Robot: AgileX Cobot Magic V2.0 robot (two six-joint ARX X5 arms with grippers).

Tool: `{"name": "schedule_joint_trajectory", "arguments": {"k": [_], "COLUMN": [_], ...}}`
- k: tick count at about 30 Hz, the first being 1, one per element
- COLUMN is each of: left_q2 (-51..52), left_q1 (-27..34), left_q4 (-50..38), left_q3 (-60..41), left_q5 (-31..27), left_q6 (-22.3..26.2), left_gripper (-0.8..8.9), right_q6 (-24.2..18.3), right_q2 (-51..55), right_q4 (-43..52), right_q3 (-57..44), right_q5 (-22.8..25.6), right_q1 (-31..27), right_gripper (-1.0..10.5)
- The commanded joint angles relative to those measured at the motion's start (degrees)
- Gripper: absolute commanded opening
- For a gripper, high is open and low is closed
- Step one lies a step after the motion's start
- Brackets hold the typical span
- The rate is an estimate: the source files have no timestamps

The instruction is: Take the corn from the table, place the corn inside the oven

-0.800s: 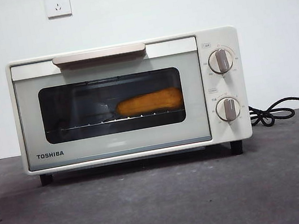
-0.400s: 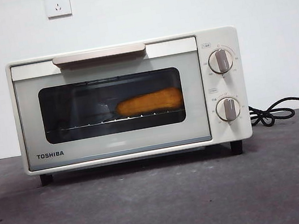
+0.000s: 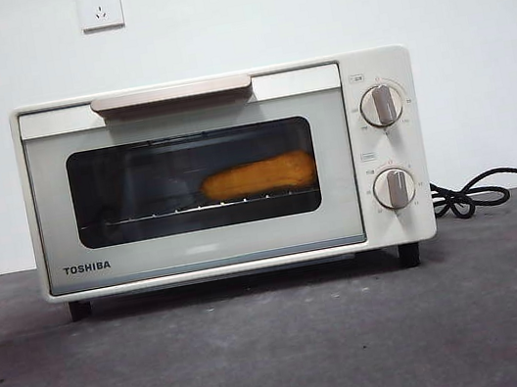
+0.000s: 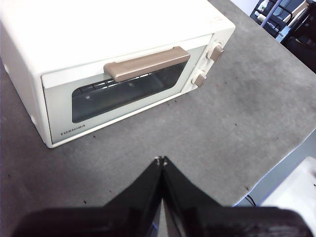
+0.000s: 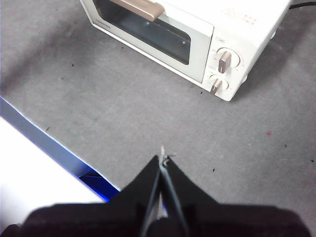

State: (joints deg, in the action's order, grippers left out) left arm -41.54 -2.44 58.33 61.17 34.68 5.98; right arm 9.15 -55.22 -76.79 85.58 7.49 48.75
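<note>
Grey table [image 3: 284, 348], corn [image 3: 258, 176] inside oven [image 3: 223, 173], pincers shut

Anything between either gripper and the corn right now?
Yes: the oven's closed glass door. The corn lies on the rack inside, behind the window. The left gripper and right gripper are both shut, held back above the table.

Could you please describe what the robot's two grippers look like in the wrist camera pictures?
The left gripper and the right gripper look alike: each has two matte black jaws, broad at the base and tapering to a narrow point, with small pale specks at the very tips. No cables, labels or markings show on either, and the arms behind them are out of view.
</note>
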Motion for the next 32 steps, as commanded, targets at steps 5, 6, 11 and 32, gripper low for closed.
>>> {"name": "schedule_joint_trajectory", "arguments": {"k": [5,6,11,32], "left_q2": [-0.24,-0.24,-0.31,-0.48], "left_q1": [-0.13,-0.13,-0.13,-0.13], "left_q4": [1.64,1.64,1.16,-2.01], "left_q3": [0.02,0.02,0.11,0.11], "left_q5": [0.26,0.24,0.26,3.02], "left_q6": [0.02,0.02,-0.37,0.07], "left_gripper": [-0.05,-0.04,-0.04,-0.04], "right_q6": [-0.31,-0.31,-0.31,-0.31], "right_q2": [-0.07,-0.07,-0.07,-0.07], "right_q4": [0.28,0.28,0.28,0.28], "right_q3": [-0.48,-0.48,-0.48,-0.48], "right_q5": [0.07,0.07,0.07,0.07], "right_q1": [0.04,0.04,0.04,0.04], "right_gripper": [-0.1,-0.1,-0.1,-0.1]}}
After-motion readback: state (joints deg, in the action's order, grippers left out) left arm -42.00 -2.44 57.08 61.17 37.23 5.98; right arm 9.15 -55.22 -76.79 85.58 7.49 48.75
